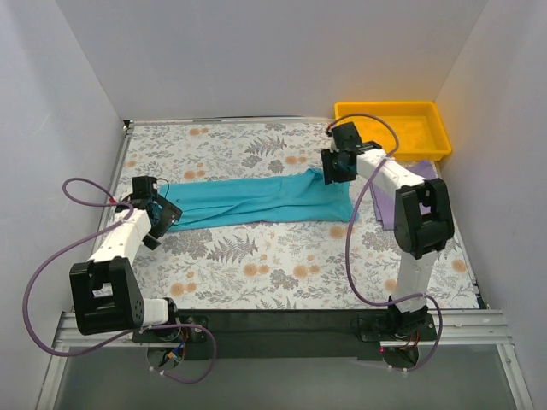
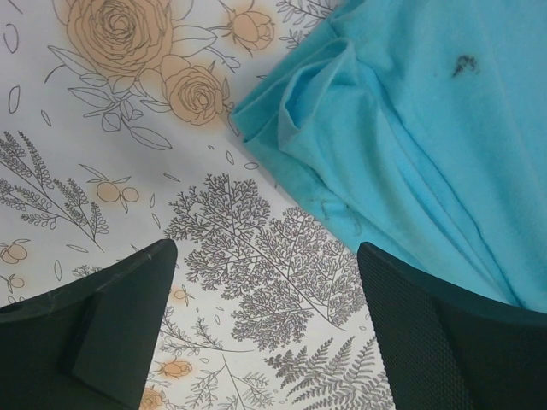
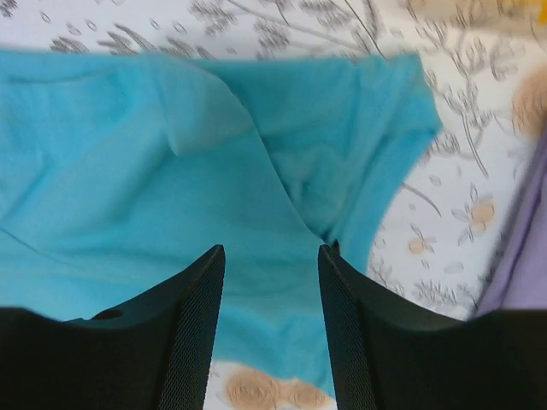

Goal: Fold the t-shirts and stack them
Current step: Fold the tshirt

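On the teal t-shirt (image 2: 427, 154), dark speck (image 2: 464, 64) (left-wrist view)

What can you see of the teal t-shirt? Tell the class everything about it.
The teal t-shirt is plain soft cloth, folded lengthwise into a long band lying flat across the floral table, wrinkled, with a small dark mark near its left end. The open left claw hovers at that end, the open right claw above the other; neither grips it.

First t-shirt (image 1: 256, 201) lies left of second t-shirt (image 1: 382, 212); tray (image 1: 389, 108) behind second
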